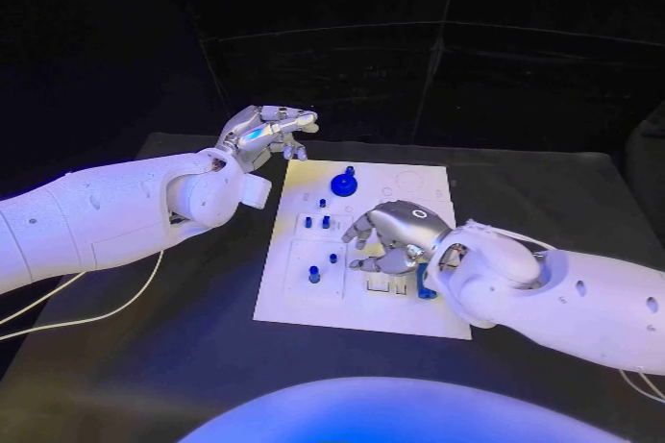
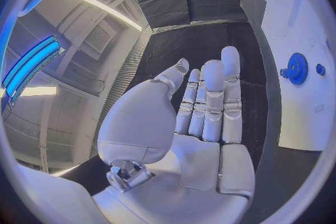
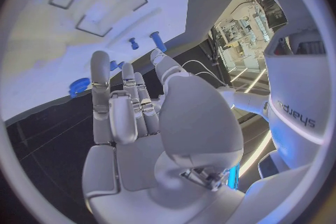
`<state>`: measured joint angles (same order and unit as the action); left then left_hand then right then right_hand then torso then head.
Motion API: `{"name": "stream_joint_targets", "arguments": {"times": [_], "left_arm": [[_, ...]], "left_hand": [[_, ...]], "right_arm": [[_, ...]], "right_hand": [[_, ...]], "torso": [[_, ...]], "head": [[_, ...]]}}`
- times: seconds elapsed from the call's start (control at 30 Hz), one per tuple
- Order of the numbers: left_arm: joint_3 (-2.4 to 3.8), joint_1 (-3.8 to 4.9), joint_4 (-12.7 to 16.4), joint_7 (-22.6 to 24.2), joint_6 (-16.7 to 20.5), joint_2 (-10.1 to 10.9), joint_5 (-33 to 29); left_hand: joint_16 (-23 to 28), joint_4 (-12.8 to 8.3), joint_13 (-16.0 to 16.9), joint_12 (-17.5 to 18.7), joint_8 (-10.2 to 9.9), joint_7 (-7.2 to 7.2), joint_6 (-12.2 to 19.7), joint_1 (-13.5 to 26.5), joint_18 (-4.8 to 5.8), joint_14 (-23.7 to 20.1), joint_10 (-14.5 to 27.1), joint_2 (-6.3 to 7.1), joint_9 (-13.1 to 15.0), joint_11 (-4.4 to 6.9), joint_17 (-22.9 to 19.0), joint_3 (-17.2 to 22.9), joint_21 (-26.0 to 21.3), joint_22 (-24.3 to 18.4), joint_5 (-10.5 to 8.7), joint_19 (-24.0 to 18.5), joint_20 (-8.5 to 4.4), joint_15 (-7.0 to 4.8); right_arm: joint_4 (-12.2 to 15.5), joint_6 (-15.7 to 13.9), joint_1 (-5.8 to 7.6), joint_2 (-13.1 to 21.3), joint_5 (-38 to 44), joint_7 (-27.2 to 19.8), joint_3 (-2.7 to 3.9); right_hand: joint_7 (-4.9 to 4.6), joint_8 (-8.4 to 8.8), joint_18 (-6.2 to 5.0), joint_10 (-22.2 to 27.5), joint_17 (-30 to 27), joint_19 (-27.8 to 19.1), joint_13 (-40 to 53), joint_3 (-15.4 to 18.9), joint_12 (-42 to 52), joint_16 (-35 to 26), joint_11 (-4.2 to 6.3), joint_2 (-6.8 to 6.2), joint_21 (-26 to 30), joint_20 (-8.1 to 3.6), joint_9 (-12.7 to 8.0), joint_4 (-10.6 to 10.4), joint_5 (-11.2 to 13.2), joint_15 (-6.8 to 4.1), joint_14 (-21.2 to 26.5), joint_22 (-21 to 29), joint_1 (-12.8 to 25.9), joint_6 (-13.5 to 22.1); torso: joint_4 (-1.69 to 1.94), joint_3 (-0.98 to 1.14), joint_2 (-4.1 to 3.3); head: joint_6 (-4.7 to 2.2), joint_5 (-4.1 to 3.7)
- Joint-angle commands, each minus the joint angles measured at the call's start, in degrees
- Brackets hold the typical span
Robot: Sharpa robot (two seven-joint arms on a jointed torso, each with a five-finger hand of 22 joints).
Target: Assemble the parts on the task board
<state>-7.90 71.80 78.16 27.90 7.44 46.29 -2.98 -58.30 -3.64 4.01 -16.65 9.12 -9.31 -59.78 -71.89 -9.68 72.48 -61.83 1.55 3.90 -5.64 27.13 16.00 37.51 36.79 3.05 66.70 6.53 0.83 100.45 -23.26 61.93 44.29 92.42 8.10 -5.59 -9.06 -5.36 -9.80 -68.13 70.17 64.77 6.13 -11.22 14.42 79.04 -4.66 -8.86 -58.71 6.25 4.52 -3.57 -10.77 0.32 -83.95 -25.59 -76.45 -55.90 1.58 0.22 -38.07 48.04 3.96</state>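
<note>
lettering "sharpa" marks the white torso; both hands, left hand (image 1: 263,133) and right hand (image 1: 392,233), spread fingers, holding nothing.

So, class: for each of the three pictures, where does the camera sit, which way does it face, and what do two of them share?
Head view: on the robot's head, facing down at the white rectangular task board; both white arms, left hand and right hand show.
Left wrist view: behind the left hand, facing along the black table.
Right wrist view: behind the right hand, facing the board.
Shared: the round blue toothed gear shows in all three.
</note>
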Motion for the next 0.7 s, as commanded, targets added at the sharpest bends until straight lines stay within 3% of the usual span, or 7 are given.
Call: {"name": "stream_joint_targets", "arguments": {"times": [0.03,0.13,0.17,0.23,0.3,0.5,0.7], "left_arm": [[0.04,0.08,0.17,0.07,-0.83,0.22,-0.16],[0.02,0.08,0.25,0.05,-0.83,0.37,-0.16],[0.01,0.07,0.28,0.03,-0.84,0.42,-0.16],[-0.03,0.07,0.34,0.03,-0.86,0.46,-0.16],[-0.07,0.07,0.41,0.01,-0.89,0.49,-0.16],[-0.16,0.03,0.55,-0.11,-1.05,0.53,-0.16],[-0.26,0.00,0.62,-0.15,-1.17,0.57,-0.16]], "left_hand": [[0.28,-0.28,-0.08,0.32,-0.26,-0.28,0.20,-0.54,-0.77,-0.35,0.30,-0.16,-0.07,0.00,-0.05,0.00,-0.31,-0.06,-0.13,-0.38,0.20,0.02],[0.28,-0.28,-0.08,0.32,-0.26,-0.28,0.20,-0.54,-0.77,-0.35,0.30,-0.16,-0.07,0.00,-0.05,0.00,-0.31,-0.06,-0.13,-0.38,0.20,0.02],[0.28,-0.28,-0.08,0.32,-0.26,-0.28,0.20,-0.54,-0.77,-0.35,0.30,-0.16,-0.07,0.00,-0.05,0.00,-0.31,-0.06,-0.13,-0.38,0.20,0.02],[0.28,-0.28,-0.08,0.32,-0.26,-0.28,0.20,-0.54,-0.77,-0.35,0.30,-0.16,-0.07,0.00,-0.05,0.00,-0.31,-0.06,-0.13,-0.38,0.20,0.02],[0.28,-0.28,-0.08,0.32,-0.26,-0.28,0.20,-0.54,-0.77,-0.35,0.30,-0.16,-0.07,0.00,-0.05,0.00,-0.31,-0.06,-0.13,-0.38,0.20,0.02],[0.21,-0.26,-0.08,0.31,-0.26,-0.29,0.21,-0.51,-0.77,-0.31,0.31,-0.14,-0.07,-0.01,0.07,-0.03,-0.34,-0.08,-0.13,-0.38,0.21,0.03],[0.21,-0.26,-0.08,0.31,-0.26,-0.29,0.21,-0.51,-0.77,-0.31,0.31,-0.14,-0.07,-0.01,0.07,-0.03,-0.34,-0.08,-0.13,-0.38,0.21,0.03]], "right_arm": [[2.61,-0.66,0.60,5.11,-13.13,2.06,0.21],[4.72,0.29,0.83,10.05,-16.30,4.91,0.28],[5.41,0.60,0.88,11.64,-17.04,6.17,0.29],[6.33,1.01,0.92,13.83,-17.48,8.31,0.29],[7.00,1.50,0.94,15.53,-17.08,10.43,0.29],[7.95,3.04,0.67,17.94,-14.24,16.51,0.23],[8.21,4.64,-0.17,17.32,-11.74,21.10,0.20]], "right_hand": [[1.41,-1.47,0.02,-7.74,4.01,2.70,3.15,2.23,5.97,2.60,1.86,-0.65,-3.02,-1.25,0.41,-1.05,-1.54,-1.77,-3.57,-4.84,1.36,-2.21],[2.59,-2.82,0.63,-12.95,6.39,4.67,16.74,5.95,20.67,4.17,3.26,-1.21,-5.22,-2.67,0.69,-3.26,-5.55,-2.93,-4.01,-8.41,4.19,-3.11],[2.86,-3.44,0.98,-15.72,8.51,5.39,36.05,7.37,37.66,5.37,3.59,-0.98,-6.07,-2.95,0.82,-4.17,-6.02,-3.30,-4.34,-9.86,5.06,-3.27],[3.80,-5.67,1.57,-16.32,11.13,6.35,59.97,11.68,58.69,6.94,4.32,-1.07,-7.31,-3.36,1.32,-5.77,-6.40,-3.29,-4.61,-11.76,5.15,-3.06],[3.32,-7.25,1.33,-16.62,12.22,6.59,68.40,13.06,65.15,7.51,3.68,1.41,-7.81,-3.42,1.71,-7.42,-6.45,-3.25,-4.71,-12.78,4.83,-2.95],[3.20,-9.94,1.58,-17.48,13.89,7.18,74.39,16.91,69.35,8.36,3.48,2.39,-8.83,-3.09,2.28,-10.19,-6.48,-3.17,-4.97,-14.61,4.23,-1.96],[3.38,-11.83,1.79,-18.12,15.15,7.73,76.33,19.65,70.53,8.96,3.59,2.55,-9.59,-3.11,2.86,-13.21,-7.04,-3.28,-5.18,-15.98,6.31,-1.55]], "torso": [[-0.55,-0.27,0.35],[-1.02,-0.32,0.44],[-1.25,-0.33,0.51],[-1.57,-0.36,0.62],[-1.76,-0.41,0.68],[-2.20,-0.33,0.70],[-1.83,-0.45,0.75]], "head": [[-0.45,-1.75],[-0.83,-2.86],[-0.83,-2.96],[-0.86,-3.37],[-0.71,-3.68],[-0.71,-4.55],[-0.65,-4.83]]}}
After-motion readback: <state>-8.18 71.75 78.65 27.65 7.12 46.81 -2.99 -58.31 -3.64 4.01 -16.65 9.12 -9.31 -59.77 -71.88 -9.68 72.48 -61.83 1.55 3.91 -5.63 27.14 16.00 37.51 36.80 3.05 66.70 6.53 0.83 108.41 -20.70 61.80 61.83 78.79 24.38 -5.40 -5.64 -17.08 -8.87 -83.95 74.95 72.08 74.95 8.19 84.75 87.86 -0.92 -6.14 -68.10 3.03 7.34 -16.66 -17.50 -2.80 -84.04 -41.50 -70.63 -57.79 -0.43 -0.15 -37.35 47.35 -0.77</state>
